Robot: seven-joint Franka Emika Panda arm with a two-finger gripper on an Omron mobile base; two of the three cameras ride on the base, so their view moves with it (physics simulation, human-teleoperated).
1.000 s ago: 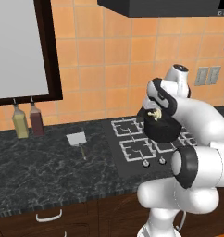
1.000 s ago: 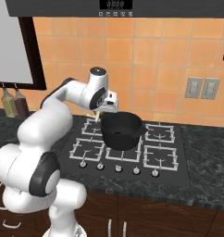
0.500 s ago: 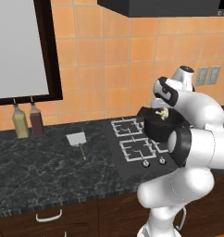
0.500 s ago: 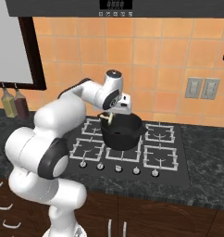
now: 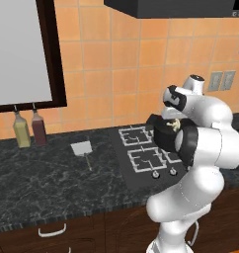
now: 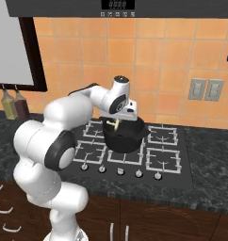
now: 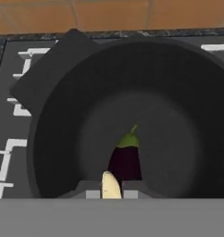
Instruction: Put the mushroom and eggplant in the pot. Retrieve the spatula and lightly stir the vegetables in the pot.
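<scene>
Partly done: eggplant in the pot, mushroom over it, spatula untouched.
The spatula (image 5: pixel 82 149) lies on the dark surface (image 5: pixel 47 183), well apart from the stove. The gripper (image 6: pixel 115 124) hangs over the pot (image 6: pixel 124 136), pinching the mushroom (image 7: pixel 110 186) between its tips. Below it, the eggplant (image 7: pixel 126 159) rests on the pot's floor. Dropping the mushroom, fetching the spatula and stirring remain, I judge.

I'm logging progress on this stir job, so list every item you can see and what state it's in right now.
pot: upright on the stove, holding the eggplant.
eggplant: lying on the pot's floor.
mushroom: held between the fingers, above the pot.
gripper: shut on the mushroom, over the pot.
spatula: flat on the counter, untouched.
two bottles: upright by the wall.
</scene>
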